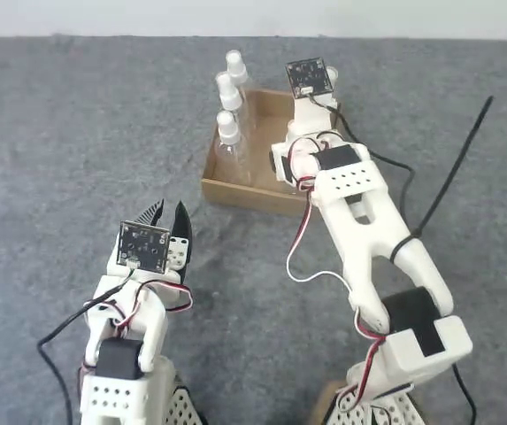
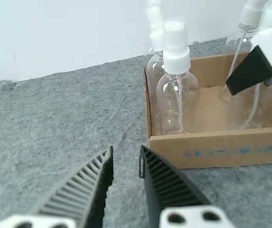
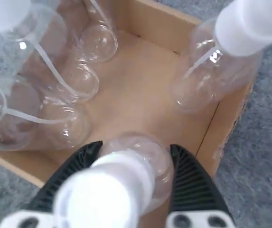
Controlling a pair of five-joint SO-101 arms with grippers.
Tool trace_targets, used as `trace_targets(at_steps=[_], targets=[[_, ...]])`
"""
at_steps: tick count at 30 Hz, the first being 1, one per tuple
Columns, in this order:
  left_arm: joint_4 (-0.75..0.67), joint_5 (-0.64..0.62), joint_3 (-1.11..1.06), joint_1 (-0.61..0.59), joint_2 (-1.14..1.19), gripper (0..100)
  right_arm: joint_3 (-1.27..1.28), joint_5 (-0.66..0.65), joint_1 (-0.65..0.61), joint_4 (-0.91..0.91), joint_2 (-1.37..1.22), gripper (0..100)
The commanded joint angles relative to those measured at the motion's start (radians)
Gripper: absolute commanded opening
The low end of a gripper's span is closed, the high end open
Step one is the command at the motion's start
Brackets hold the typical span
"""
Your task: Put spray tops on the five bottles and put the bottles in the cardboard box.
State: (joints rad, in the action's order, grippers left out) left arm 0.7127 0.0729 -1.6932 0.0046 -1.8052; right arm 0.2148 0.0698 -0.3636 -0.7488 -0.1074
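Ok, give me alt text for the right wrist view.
The right hand reaches its black fingers toward a clear bottle with a white spray top in the cardboard box. Inside stand a row of three bottles along one wall and a single bottle at the opposite corner.

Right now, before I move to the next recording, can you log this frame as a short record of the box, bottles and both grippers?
surface: grey mat
cardboard box: open-topped, on the mat
row of three bottles: upright along one box wall
fourth bottle: stands at the opposite side of the box
fifth bottle: inside the box, just beyond the right gripper's fingers
spray tops: white, on all five bottles
right gripper: over the box, opening near the fifth bottle
left gripper: empty, slightly open, over the mat short of the box
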Motion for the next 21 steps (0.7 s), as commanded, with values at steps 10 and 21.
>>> trace_targets(at_steps=[10, 21], targets=[[-0.032, 0.008, 0.008, -0.006, -0.014, 9, -0.061, 0.014, 0.007, -0.010, 0.013, 24.2], [-0.032, 0.008, 0.008, -0.006, -0.014, 9, -0.066, 0.014, 0.005, -0.064, 0.015, 31.0]])
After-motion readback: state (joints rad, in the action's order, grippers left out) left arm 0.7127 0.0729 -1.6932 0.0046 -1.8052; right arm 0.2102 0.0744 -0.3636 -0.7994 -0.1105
